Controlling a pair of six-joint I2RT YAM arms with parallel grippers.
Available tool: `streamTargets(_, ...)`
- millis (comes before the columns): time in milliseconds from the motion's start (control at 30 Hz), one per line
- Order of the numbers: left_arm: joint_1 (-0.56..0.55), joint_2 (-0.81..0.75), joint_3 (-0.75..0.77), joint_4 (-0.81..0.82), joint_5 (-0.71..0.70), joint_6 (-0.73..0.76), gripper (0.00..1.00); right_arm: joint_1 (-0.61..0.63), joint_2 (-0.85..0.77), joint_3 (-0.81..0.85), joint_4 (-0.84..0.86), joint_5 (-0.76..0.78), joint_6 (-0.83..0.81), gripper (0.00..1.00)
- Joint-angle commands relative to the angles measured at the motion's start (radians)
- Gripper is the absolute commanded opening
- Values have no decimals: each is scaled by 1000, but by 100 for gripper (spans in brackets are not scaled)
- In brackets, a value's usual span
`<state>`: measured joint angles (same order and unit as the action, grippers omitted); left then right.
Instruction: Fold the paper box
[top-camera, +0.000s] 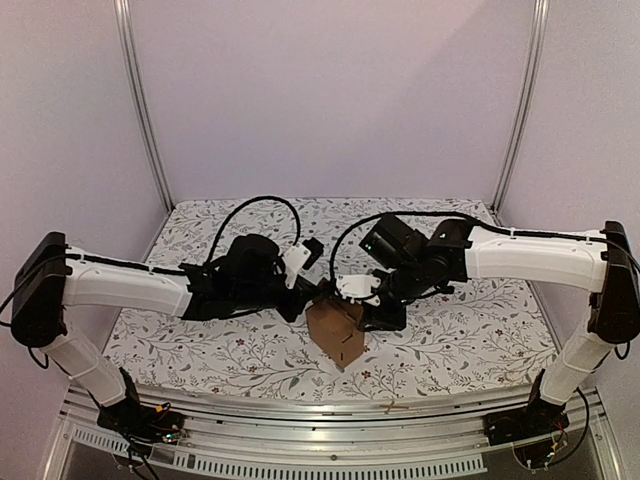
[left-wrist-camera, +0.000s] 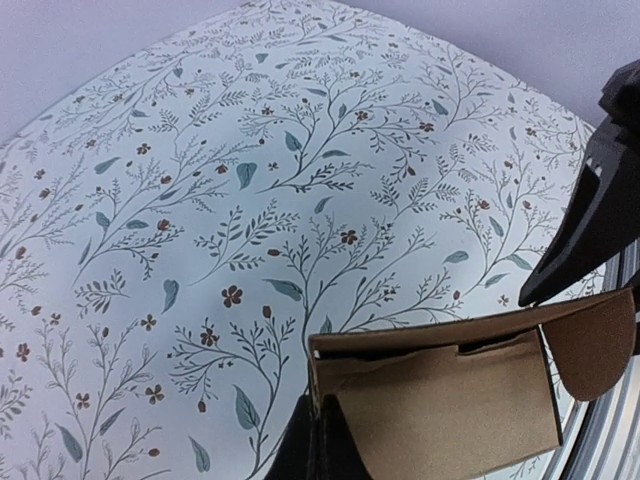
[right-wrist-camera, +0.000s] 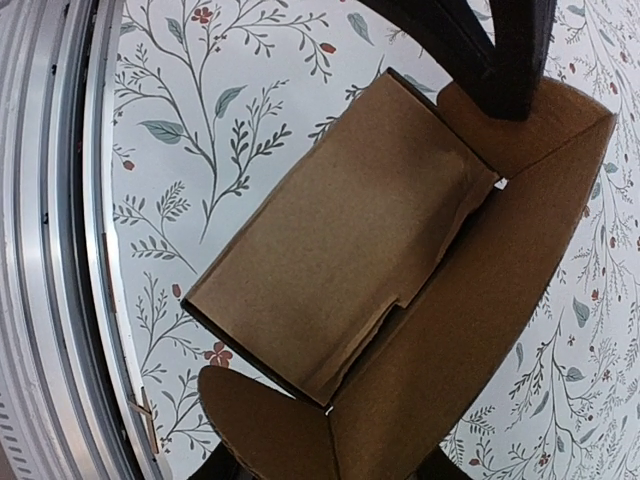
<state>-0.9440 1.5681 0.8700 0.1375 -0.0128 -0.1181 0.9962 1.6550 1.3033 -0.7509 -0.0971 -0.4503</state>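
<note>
Top view: paper box (top-camera: 335, 333) being held tilted between both tools, over tabletop (top-camera: 450, 340) near-middle; arms reaching inward, elbows out.
Left wrist: left tool (left-wrist-camera: 318, 440) clamping fully closed on box wall; tugging risks tearing crease.
Right wrist: right tool (right-wrist-camera: 365, 280) half-wide, bracketing rounded flaps (right-wrist-camera: 560, 130); oversqueezing risks buckling panels.

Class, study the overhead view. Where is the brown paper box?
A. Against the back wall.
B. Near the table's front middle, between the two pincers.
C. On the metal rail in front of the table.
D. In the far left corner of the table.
B: the paper box shows at the front middle of the floral cloth, with the left pincer and right pincer at its two sides.
</note>
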Motion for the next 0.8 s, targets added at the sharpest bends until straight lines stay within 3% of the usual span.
streamTargets(0, 13, -16, -42, -39, -32, -30, 0, 10, 14, 22, -12, 8, -27, 37)
streamTargets(767, -3, -82, -70, -29, -77, -52, 0, 10, 30, 132, -79, -79, 8, 40)
